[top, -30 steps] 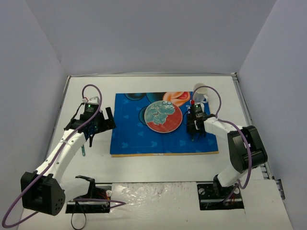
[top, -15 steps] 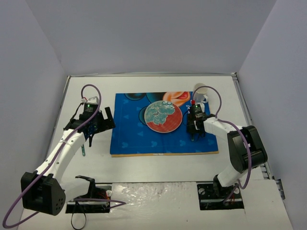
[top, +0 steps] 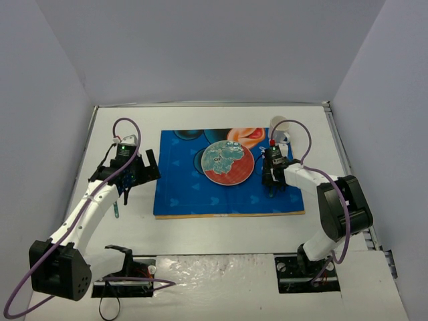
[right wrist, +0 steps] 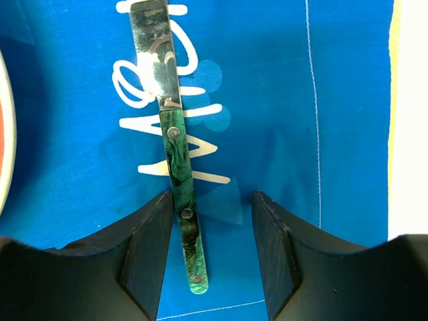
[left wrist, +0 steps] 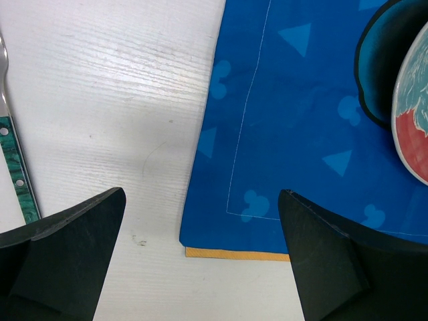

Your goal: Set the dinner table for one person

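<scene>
The dinner table (top: 200,227) is a white top carrying a blue Mickey-print placemat (top: 180,194) with a red-and-teal plate (top: 227,163) on it. A green-handled knife (right wrist: 175,154) lies flat on the placemat right of the plate, blade pointing away. My right gripper (right wrist: 212,247) is open and low over it; the handle lies between the fingers, close to the left one, with a gap on the right. My left gripper (left wrist: 200,267) hangs wide open and empty above the placemat's near left corner. A green-handled fork (left wrist: 15,167) lies on the table left of the placemat.
A white cup (top: 279,128) stands at the placemat's far right corner, just beyond my right gripper (top: 273,186). Grey walls close in the table on three sides. The fork (top: 116,208) lies under my left arm.
The right gripper has shifted very slightly to the right over the knife. The left arm has not moved.
</scene>
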Robot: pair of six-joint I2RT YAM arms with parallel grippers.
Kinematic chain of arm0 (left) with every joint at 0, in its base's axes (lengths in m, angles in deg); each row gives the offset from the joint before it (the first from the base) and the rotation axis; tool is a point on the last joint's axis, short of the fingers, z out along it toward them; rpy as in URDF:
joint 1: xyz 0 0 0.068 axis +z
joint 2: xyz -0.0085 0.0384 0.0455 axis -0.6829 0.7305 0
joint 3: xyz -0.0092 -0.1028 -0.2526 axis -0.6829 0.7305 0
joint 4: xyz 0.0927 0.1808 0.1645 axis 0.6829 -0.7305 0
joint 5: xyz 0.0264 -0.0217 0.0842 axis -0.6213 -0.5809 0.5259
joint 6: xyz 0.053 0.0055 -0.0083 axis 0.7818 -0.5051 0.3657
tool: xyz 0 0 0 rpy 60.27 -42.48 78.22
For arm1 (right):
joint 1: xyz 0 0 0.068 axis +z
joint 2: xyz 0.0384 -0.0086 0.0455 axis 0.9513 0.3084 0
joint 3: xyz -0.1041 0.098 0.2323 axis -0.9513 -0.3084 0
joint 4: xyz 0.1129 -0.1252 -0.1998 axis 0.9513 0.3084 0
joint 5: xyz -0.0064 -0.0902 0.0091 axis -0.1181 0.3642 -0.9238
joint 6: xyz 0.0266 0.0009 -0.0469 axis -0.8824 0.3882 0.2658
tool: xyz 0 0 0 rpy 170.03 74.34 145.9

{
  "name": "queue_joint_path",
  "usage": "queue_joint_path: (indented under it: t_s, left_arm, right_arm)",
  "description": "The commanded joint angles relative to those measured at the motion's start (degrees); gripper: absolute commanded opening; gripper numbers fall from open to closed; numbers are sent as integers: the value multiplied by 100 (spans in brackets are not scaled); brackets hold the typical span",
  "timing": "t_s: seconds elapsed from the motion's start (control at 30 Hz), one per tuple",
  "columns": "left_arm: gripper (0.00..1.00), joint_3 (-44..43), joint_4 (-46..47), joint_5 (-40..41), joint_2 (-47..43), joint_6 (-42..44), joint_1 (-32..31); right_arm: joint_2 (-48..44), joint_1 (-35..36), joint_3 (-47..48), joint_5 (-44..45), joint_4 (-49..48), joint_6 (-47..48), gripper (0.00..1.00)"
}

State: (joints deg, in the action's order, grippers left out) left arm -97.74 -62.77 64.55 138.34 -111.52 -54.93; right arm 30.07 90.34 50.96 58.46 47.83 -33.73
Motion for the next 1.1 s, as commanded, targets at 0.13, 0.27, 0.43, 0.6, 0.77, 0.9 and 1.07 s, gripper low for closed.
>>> queue_joint_path:
  t_s: [0.13, 0.27, 0.43, 0.6, 0.77, 0.9, 1.07]
  left_arm:
    - [96, -226, 3, 21, -186, 53, 82]
    - [96, -281, -76, 47, -136, 62, 115]
    - [95, -347, -200, 30, 18, 147, 247]
    - [90, -335, -369, 129, 180, 310, 616]
    - [80, -470, -675, 89, 663, 550, 1485]
    - [76, -522, -709, -121, 1156, 731, 2106]
    - [67, -498, -466, -536, 1764, 810, 2795]
  right_arm:
    - [-203, -73, 108, 255, 306, -11, 47]
    - [-758, -66, 194, -326, 328, 43, 48]
    - [-1742, -76, 530, -767, 434, 164, 57]
    - [-2395, -112, 982, -1084, 544, 326, 67]
    - [-2761, -117, 1172, -1589, 540, 443, 69]
    - [-2929, -125, 1108, -1775, 511, 575, 70]
    - [-3108, -197, 987, -2088, 399, 707, 71]
